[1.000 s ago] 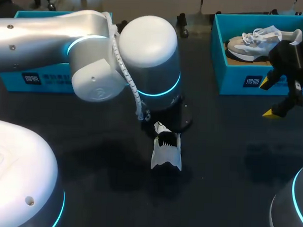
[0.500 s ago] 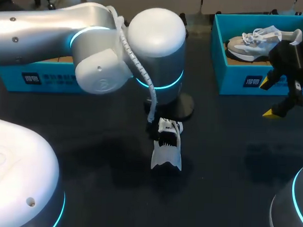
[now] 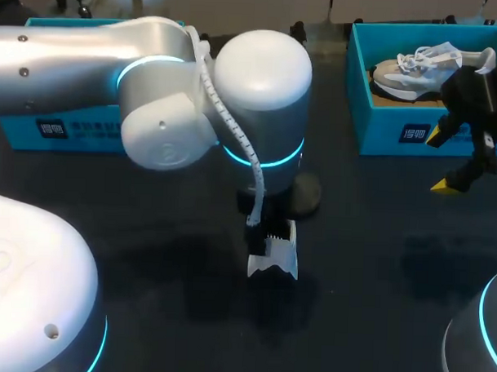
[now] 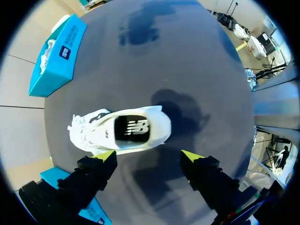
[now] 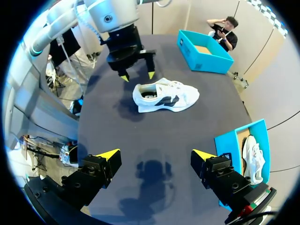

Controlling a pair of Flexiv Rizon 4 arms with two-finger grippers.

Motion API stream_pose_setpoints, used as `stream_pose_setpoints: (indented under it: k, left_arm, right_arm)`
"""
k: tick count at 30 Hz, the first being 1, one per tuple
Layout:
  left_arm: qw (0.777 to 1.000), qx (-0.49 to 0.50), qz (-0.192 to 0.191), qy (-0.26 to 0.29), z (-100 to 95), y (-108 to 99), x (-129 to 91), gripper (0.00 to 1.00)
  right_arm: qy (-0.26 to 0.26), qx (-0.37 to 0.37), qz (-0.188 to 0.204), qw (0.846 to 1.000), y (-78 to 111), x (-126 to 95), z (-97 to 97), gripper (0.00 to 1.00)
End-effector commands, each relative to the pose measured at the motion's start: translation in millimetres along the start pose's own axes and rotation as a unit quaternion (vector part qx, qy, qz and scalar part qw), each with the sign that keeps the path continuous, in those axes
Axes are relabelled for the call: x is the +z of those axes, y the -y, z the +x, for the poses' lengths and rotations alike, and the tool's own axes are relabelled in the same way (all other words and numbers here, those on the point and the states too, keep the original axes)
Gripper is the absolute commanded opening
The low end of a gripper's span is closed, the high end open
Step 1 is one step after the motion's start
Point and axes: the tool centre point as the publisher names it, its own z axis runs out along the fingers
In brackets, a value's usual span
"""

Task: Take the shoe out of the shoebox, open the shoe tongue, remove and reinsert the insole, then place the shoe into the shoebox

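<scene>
From the head view, my left arm (image 3: 235, 104) comes in over the middle of the table (image 3: 361, 239), and its wrist hides most of the white shoe (image 3: 274, 264). Only one end of the shoe shows below the wrist. A blue box (image 3: 397, 134) at the far right holds a second shoe (image 3: 412, 69), pale with white laces. My right gripper (image 3: 441, 160) hangs in front of that box with its fingers spread and nothing between them. Another blue box (image 3: 63, 130) sits at the far left, partly behind the arm.

In the left wrist view the white shoe (image 4: 126, 131) lies on the dark tabletop just ahead of my left gripper (image 4: 149, 157). I look straight down into its opening (the dark insole carries a white print). The fingers are released and wide apart. One yellow tip is close beside the shoe's side, but I cannot tell whether it touches. The box with the second shoe (image 4: 56, 56) sits well off, near the table's edge.

In the right wrist view the white shoe (image 5: 164, 96) stands on its sole, out in the open. The left gripper (image 5: 137, 76) is poised over one end of it, holding nothing. My right gripper (image 5: 155, 154) is splayed and grasps nothing, well apart from that shoe. The box (image 5: 234, 140) with the second shoe (image 5: 253, 157) is just beside one of its fingers. The other box (image 5: 204, 51) stands at the far edge with its brown floor showing.
</scene>
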Motion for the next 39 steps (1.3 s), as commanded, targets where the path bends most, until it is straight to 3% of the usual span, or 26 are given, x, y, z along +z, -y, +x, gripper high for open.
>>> stream_pose_setpoints:
  k: [1, 8, 15, 18, 30, 39]
  left_arm:
    - [1.0, -0.002, 0.011, -0.001, 9.3, 2.8, 10.0, 0.81]
    - [0.999, -0.035, 0.023, -0.009, 13.8, 21.6, 28.4, 0.65]
    - [0.998, -0.056, 0.027, -0.017, 13.4, 33.4, 43.3, 0.75]
    - [0.998, -0.057, 0.024, -0.016, 15.9, 35.4, 47.8, 0.87]
    - [0.998, -0.061, 0.006, -0.015, 21.8, 33.5, 74.0, 0.89]
    - [0.998, -0.065, -0.011, -0.019, 26.7, 33.3, 90.2, 0.83]
  right_arm:
    - [-0.001, 0.0, 0.002, 1.0, -1.2, 1.0, -1.3, 1.0]
    - [-0.001, 0.0, 0.002, 1.0, -1.2, 1.0, -1.3, 1.0]
    - [-0.001, 0.0, 0.002, 1.0, -1.2, 1.0, -1.3, 1.0]
    - [-0.001, 0.0, 0.002, 1.0, -1.2, 1.0, -1.3, 1.0]
    - [-0.001, 0.0, 0.002, 1.0, -1.2, 1.0, -1.3, 1.0]
    - [-0.001, 0.0, 0.002, 1.0, -1.2, 1.0, -1.3, 1.0]
